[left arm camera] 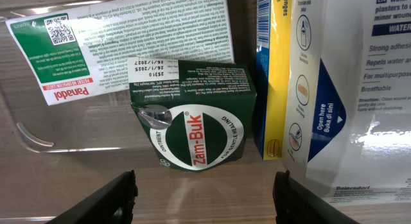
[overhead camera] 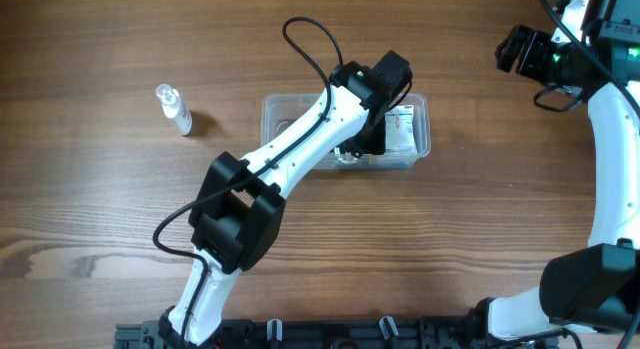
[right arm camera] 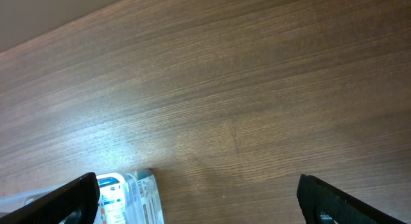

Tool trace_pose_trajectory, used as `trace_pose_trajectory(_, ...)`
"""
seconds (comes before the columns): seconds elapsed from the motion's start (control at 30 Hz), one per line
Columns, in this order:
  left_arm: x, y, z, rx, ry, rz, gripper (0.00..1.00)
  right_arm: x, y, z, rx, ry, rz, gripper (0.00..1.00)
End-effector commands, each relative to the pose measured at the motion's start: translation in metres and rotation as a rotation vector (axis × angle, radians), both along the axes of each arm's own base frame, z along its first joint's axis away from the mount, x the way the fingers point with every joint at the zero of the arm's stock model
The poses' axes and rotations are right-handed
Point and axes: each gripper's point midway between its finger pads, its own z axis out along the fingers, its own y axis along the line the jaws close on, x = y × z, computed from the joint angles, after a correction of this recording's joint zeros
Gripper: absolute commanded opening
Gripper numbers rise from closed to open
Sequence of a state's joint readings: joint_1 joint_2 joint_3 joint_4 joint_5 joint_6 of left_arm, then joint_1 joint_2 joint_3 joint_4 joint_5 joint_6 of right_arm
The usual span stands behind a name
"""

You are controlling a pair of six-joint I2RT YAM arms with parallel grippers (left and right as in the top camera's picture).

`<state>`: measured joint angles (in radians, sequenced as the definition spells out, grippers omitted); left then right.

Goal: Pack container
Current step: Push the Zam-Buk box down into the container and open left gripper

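Observation:
The clear plastic container (overhead camera: 275,111) stands at the table's middle with small boxes inside. My left gripper (overhead camera: 372,139) reaches down into it and is open and empty (left arm camera: 205,198). In the left wrist view a green Zam-Buk box (left arm camera: 196,112) lies just ahead of the fingers, a Panadol leaflet (left arm camera: 122,41) behind it, a yellow and blue lozenge box (left arm camera: 273,76) and a white plaster box (left arm camera: 350,89) to the right. My right gripper (overhead camera: 520,51) hovers at the far right, open and empty (right arm camera: 199,198). The container's corner (right arm camera: 131,198) shows at the right wrist view's lower left.
A small clear spray bottle (overhead camera: 173,108) stands on the table left of the container. The left arm stretches from the front edge over the container. The right arm's base stands at the front right.

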<state>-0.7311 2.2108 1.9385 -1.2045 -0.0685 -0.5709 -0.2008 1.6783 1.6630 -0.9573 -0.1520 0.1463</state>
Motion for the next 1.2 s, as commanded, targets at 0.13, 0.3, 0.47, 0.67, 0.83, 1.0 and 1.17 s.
trace_pose_trajectory(0.13,0.003,-0.003,-0.006,-0.01,0.002,0.014,0.66,0.001,0.0,0.002,0.002,-0.005,-0.011,1.0)
trace_pose_trajectory(0.3,0.023,-0.007,-0.003,-0.023,-0.082,-0.006,0.61,0.001,0.0,0.002,0.002,-0.005,-0.011,1.0)
trace_pose_trajectory(0.47,0.037,-0.007,-0.004,-0.037,-0.116,-0.037,0.55,0.001,0.0,0.002,0.002,-0.005,-0.011,1.0)
trace_pose_trajectory(0.67,0.047,0.008,-0.023,-0.013,-0.089,0.0,0.54,0.001,0.0,0.002,0.002,-0.005,-0.012,1.0)
trace_pose_trajectory(0.83,0.055,0.017,-0.029,-0.007,-0.083,0.025,0.53,0.001,0.0,0.002,0.002,-0.005,-0.011,1.0)
trace_pose_trajectory(1.0,0.055,0.018,-0.029,-0.007,-0.081,0.028,0.53,0.001,0.0,0.002,0.002,-0.005,-0.012,1.0)
trace_pose_trajectory(1.17,0.046,0.014,-0.03,0.003,-0.066,0.008,0.53,0.001,0.0,0.002,0.002,-0.005,-0.011,1.0)
